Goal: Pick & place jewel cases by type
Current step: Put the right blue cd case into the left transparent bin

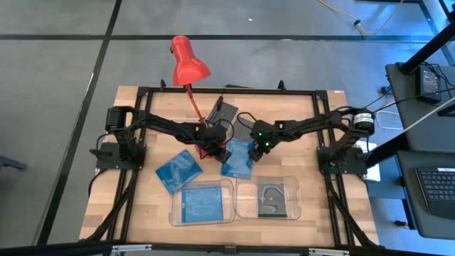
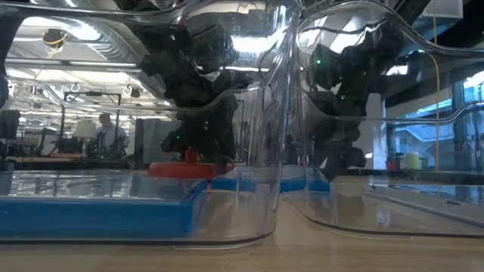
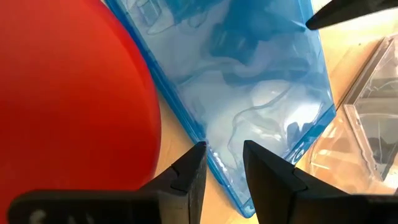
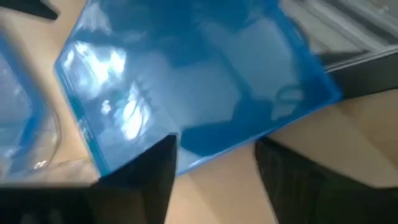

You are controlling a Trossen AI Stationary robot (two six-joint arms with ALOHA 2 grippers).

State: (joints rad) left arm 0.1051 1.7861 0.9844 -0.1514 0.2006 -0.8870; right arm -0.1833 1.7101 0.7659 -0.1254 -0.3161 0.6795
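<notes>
Judging by its look, the middle blue jewel case (image 1: pixel 237 158) is light, thin, stiff and glossy, so it should slide readily on the wooden worktop (image 1: pixel 142 114) and could crack if pinched on its flat face; an edge or corner grasp across its thickness seems the sound choice. It lies flat near the worktop's centre, just beside the red lamp base (image 3: pixel 68 99), between both arms. In the left wrist view the left gripper (image 3: pixel 224 163) has its jaws set narrowly apart astride the case's rim, one finger on each side; whether they already pinch it I cannot tell. The right gripper (image 4: pixel 217 155) hangs over the same case's opposite edge with jaws about half open, grasping nothing. Another blue case (image 1: pixel 178 171) lies loose on the worktop towards the left arm, one more rests in the left clear tray (image 1: pixel 173 213), and a dark case (image 1: pixel 270 199) sits in the right tray (image 1: pixel 297 210). No label or readable writing shows on any case, only a small white logo on the blue cases' edge
</notes>
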